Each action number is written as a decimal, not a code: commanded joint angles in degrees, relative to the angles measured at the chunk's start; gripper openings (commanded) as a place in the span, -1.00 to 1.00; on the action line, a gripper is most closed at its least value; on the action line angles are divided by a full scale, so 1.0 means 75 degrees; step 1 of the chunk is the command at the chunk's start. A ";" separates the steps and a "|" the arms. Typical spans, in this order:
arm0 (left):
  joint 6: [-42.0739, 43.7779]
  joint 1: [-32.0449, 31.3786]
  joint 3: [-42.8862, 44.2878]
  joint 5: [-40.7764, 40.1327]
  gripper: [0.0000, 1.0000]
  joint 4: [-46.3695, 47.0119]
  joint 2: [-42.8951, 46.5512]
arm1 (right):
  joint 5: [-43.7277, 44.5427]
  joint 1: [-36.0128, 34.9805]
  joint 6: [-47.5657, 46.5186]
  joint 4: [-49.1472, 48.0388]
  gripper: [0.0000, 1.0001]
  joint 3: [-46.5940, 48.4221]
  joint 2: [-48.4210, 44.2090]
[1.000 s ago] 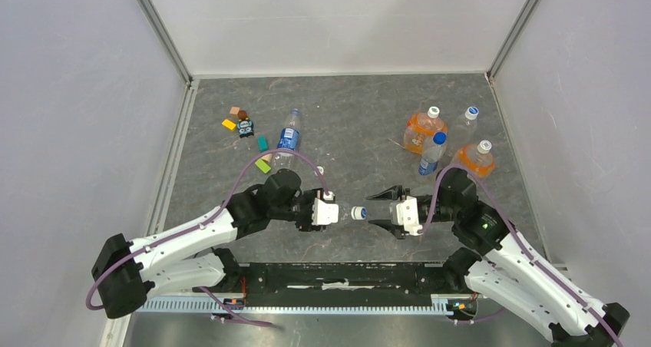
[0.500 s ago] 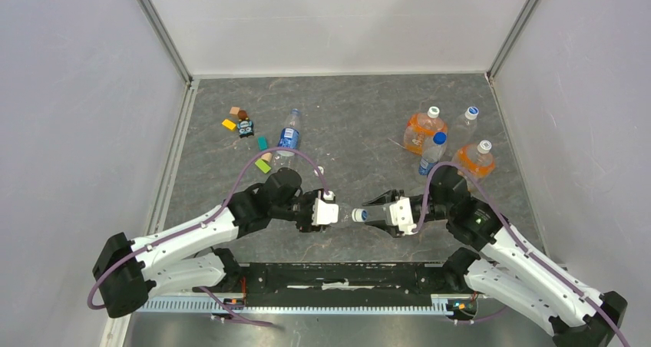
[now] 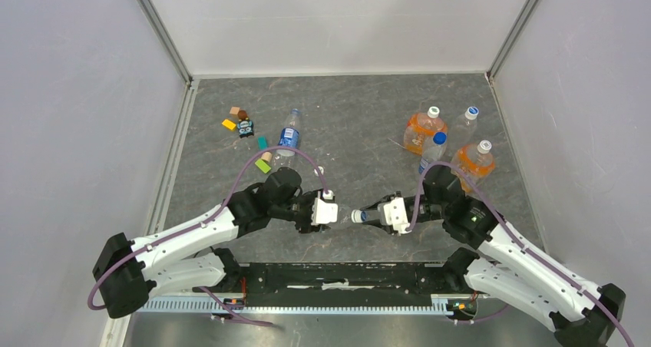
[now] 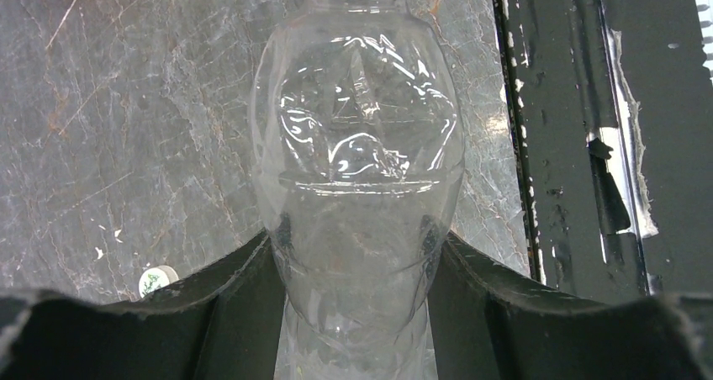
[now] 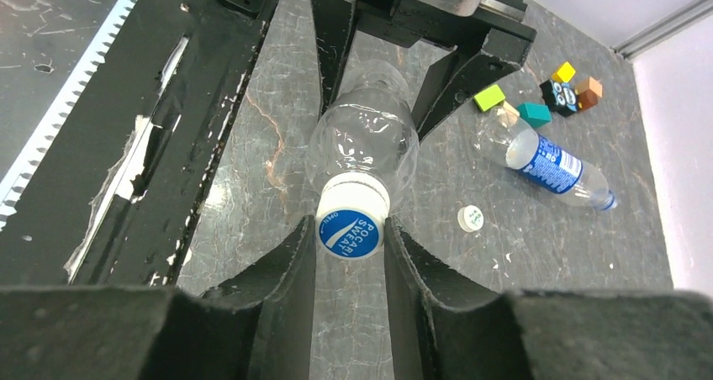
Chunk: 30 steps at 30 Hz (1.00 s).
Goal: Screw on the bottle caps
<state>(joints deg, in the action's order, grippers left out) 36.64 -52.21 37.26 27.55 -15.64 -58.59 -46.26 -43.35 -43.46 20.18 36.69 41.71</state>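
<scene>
gripping the clear bottle (image 4: 357, 145) sideways, the left gripper (image 4: 357, 254) hides its base. the right gripper (image 5: 351, 247), facing it, is closed on the white cap (image 5: 352, 222).

The white cap (image 5: 351, 229) carries a blue disc reading POCARI SWEAT

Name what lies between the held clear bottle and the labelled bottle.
A loose white cap on the table, touching neither the held clear bottle nor the labelled bottle; the right wrist view shows it.
</scene>
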 commanded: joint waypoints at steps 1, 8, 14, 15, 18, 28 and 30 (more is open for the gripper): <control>-0.0354 0.0039 0.0235 -0.0132 -0.95 0.0479 0.0086 | 0.0221 -0.0055 0.0416 -0.0224 -0.38 0.0171 0.0169; 0.0170 -0.0088 -0.0284 -0.2018 -0.95 0.1243 0.0464 | 0.1742 -0.0050 0.3593 -0.1593 -0.87 -0.0321 0.0583; 0.1199 -0.0738 -0.0779 -0.4146 -0.95 0.1792 0.0827 | 0.2580 -0.0056 0.6872 -0.3044 -1.00 -0.0752 0.1040; 0.1426 -0.0844 -0.0910 -0.4430 -0.95 0.1981 0.0898 | 0.2620 -0.0055 0.7438 -0.3300 -1.00 -0.0883 0.1084; 0.2025 -0.1110 -0.1258 -0.5067 -0.95 0.2502 0.1164 | 0.3061 -0.0055 0.8950 -0.3896 -1.00 -0.1128 0.1156; 0.3492 -0.1592 -0.2034 -0.5722 -0.95 0.3590 0.1669 | 0.3759 -0.0054 1.3253 -0.4938 -1.00 -0.1964 0.1239; 0.3606 -0.1633 -0.2071 -0.5836 -0.95 0.3594 0.1704 | 0.3871 -0.0059 1.3620 -0.4961 -1.00 -0.1977 0.1179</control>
<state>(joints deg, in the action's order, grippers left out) 56.86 -63.09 21.76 -13.65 2.15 -47.55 -20.88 -43.77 44.29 -13.19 23.27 50.70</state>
